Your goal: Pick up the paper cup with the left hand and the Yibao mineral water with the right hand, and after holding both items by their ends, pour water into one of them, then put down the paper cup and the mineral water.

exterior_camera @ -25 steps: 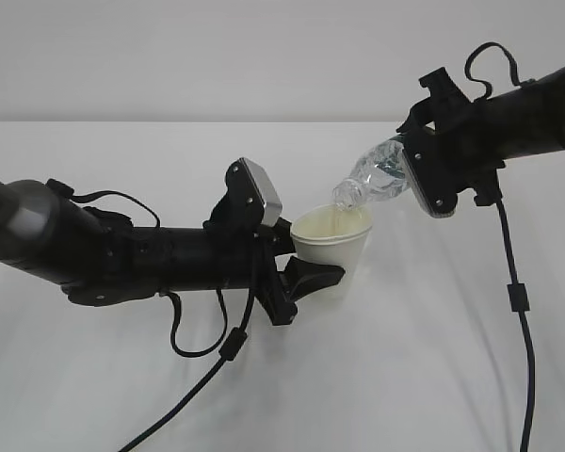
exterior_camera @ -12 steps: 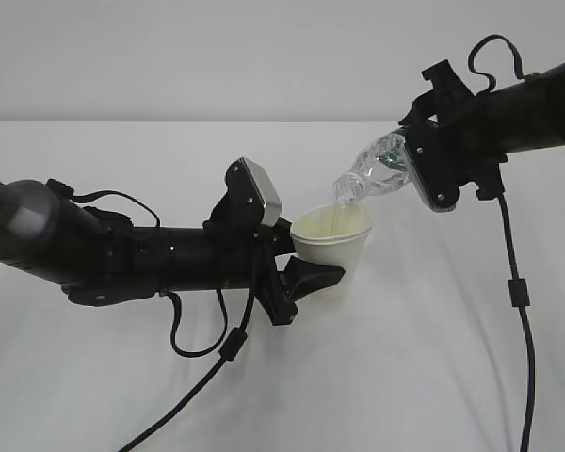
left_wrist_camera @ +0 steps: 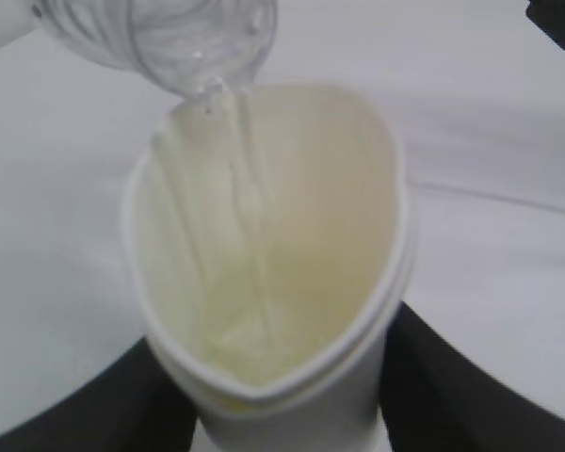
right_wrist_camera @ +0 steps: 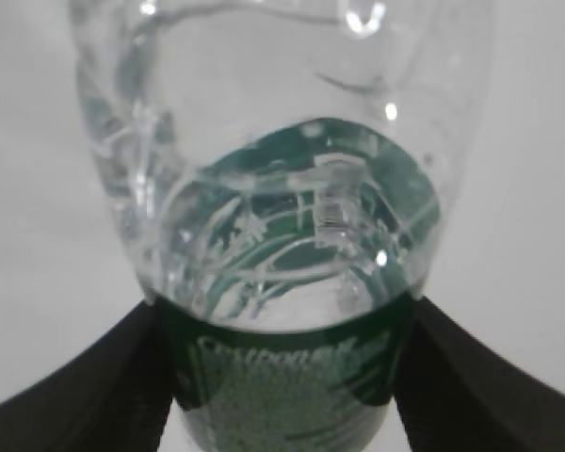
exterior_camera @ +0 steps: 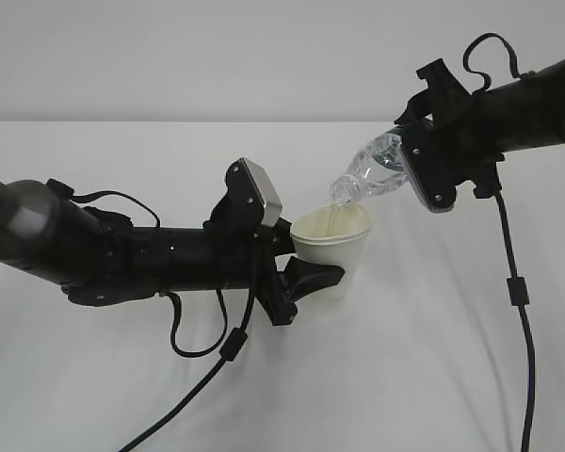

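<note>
The small white tapered paper cup (exterior_camera: 332, 247) with a cream inside and a rolled rim stands upright near the middle of the white table (exterior_camera: 424, 377). The left black two-finger gripper (exterior_camera: 313, 280) pinches its lower wall from the left, and in the left wrist view the rim (left_wrist_camera: 264, 245) is squeezed to a pointed oval. The clear ribbed plastic bottle with a dark green label band (exterior_camera: 369, 173) is tilted, its open mouth down just above the far rim of the cup. A thin stream of water (left_wrist_camera: 250, 235) falls into the cup. The right black gripper (exterior_camera: 424, 169) clamps the bottle at its label end (right_wrist_camera: 287, 377), one finger (right_wrist_camera: 75, 377) on each side. A thin black cable (exterior_camera: 520, 311) hangs on the right.
</note>
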Available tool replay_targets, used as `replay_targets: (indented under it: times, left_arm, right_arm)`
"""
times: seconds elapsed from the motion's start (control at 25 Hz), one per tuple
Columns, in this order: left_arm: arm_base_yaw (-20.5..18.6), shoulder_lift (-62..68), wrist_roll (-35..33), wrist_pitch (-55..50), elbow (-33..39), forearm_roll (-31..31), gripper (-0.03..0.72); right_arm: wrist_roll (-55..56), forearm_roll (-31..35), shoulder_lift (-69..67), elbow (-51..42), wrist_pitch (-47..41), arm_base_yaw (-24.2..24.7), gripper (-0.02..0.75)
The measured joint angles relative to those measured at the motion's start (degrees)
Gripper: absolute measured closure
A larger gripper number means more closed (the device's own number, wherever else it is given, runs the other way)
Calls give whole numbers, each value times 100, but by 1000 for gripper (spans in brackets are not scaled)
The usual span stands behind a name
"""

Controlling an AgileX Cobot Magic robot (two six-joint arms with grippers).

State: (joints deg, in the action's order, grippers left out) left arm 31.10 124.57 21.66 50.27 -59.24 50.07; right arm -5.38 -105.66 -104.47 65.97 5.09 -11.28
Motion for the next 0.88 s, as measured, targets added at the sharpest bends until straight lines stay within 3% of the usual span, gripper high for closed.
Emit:
replay_targets:
  times: [0.88]
  left_arm:
    - [0,0,0,-141,0,0,300]
  right_arm:
    - [-575,0,13,9,-109,-10,239]
